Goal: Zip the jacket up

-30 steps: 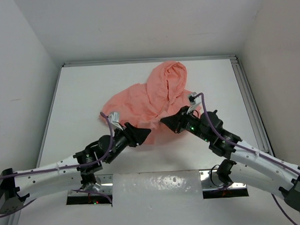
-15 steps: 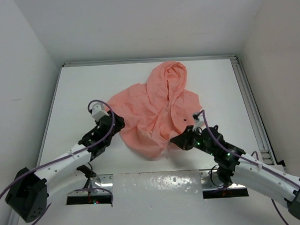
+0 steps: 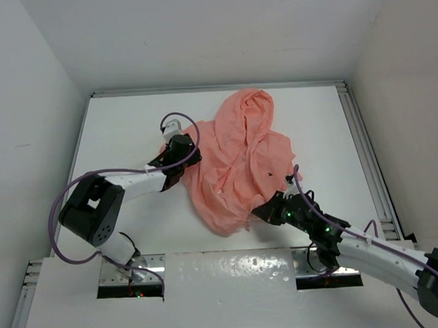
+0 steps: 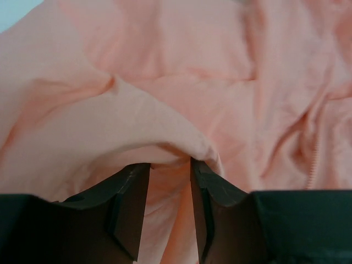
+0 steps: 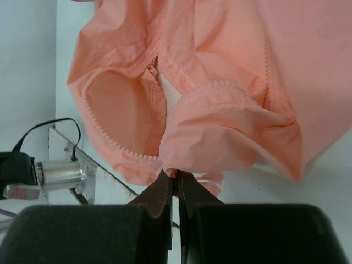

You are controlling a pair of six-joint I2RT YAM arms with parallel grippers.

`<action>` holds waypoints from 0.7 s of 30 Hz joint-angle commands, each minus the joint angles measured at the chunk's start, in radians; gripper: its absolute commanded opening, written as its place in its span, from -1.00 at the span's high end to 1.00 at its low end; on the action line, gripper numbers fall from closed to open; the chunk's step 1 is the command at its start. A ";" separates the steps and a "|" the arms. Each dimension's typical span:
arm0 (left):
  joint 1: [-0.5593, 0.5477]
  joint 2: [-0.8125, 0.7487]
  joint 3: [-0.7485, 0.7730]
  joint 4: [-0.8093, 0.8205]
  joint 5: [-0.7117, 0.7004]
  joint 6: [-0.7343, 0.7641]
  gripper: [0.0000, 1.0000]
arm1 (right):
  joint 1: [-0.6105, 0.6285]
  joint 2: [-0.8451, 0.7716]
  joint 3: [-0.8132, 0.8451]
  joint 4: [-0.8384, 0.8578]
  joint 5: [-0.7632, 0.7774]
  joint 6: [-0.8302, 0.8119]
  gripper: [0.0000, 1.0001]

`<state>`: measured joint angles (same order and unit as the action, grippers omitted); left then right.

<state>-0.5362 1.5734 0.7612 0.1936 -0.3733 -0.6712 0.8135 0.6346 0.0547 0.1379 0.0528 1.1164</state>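
**Item.** The salmon-pink jacket [image 3: 233,156] lies crumpled on the white table [image 3: 116,132], right of centre. Its hood [image 3: 249,108] points to the far edge and its lower hem bunches toward the near edge. A small dark spot [image 3: 269,177] shows on the right half. It is unzipped: two lines of zipper teeth [image 5: 176,69] run apart along separate edges in the right wrist view.

**Left arm.** The arm is folded back sharply. Its elbow block sits low over the table's left side, and the forearm reaches to the right and far side, to the jacket's left edge. The left gripper [image 4: 169,165] is over the cloth there. Its two dark fingers [image 4: 129,187] stand apart, with a fold of fabric lying beyond the tips. No pinch is evident.

**Right arm.** The arm lies low and stretched from its base at the near right, angled leftward to the jacket's near right hem. The right gripper [image 5: 176,175] has its fingers [image 5: 162,190] pressed almost together, nipping a rolled edge of the hem at the very tips. The cloth fans out from that point.

**Surroundings.** A purple cable [image 3: 177,118] loops over the left wrist. A silver cylindrical fitting [image 5: 60,170] with a black lead sits at the table's near edge.
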 commanded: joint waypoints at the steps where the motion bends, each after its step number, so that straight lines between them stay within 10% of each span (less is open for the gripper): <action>1: -0.046 0.001 0.070 0.096 0.080 0.064 0.29 | -0.002 0.023 -0.016 0.117 0.051 0.085 1.00; 5: -0.113 -0.097 0.061 0.026 0.030 0.102 0.00 | -0.004 0.031 -0.023 0.103 0.085 0.096 0.96; 10: -0.263 -0.256 0.009 -0.189 -0.150 0.105 -0.36 | -0.002 0.004 0.059 -0.073 0.156 0.004 -0.07; 15: -0.417 -0.450 -0.123 -0.289 -0.092 0.042 0.22 | -0.002 -0.078 0.169 -0.337 0.188 -0.096 -0.54; 17: -0.487 -0.501 -0.155 -0.301 -0.060 0.013 0.56 | -0.002 -0.099 0.216 -0.423 0.136 -0.145 -0.52; 20: -0.637 -0.510 -0.197 -0.309 -0.055 -0.040 0.97 | 0.001 -0.115 0.241 -0.485 -0.005 -0.155 0.17; 21: -0.698 -0.503 -0.207 -0.306 -0.055 -0.066 0.97 | 0.001 -0.116 0.238 -0.492 -0.039 -0.139 0.71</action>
<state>-1.1339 1.0763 0.5766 -0.0887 -0.4427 -0.6647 0.8135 0.5255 0.2623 -0.2390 0.1329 1.0008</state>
